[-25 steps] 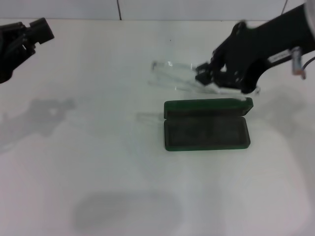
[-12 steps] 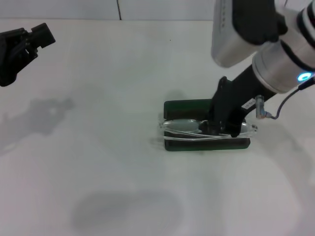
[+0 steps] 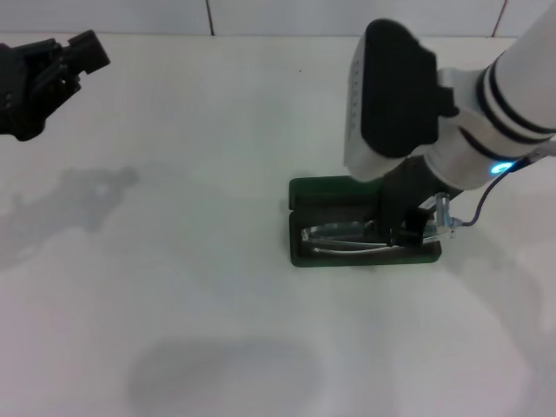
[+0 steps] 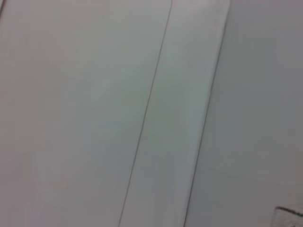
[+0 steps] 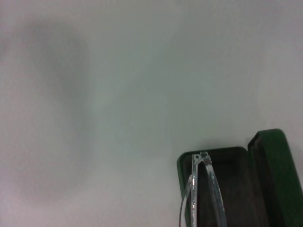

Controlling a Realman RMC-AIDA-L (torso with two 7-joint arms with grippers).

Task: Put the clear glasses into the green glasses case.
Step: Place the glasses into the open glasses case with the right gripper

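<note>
While your right gripper sits low over the open green case, you are in the placing step: the clear glasses lie lengthwise in the dark lower tray, with one end near the right gripper reaching to the tray's right edge. The right wrist view shows the clear arms running into the lined tray beside the raised lid. The black fingers look closed on the glasses near their middle, so treat them as clamped. Judging from this, your next move is to part the fingers gently, lift straight up without dragging the frame, and check that nothing overhangs the rim before the lid goes down. Your left gripper is parked far off at the table's back left; whether its jaws are apart I cannot tell.
</note>
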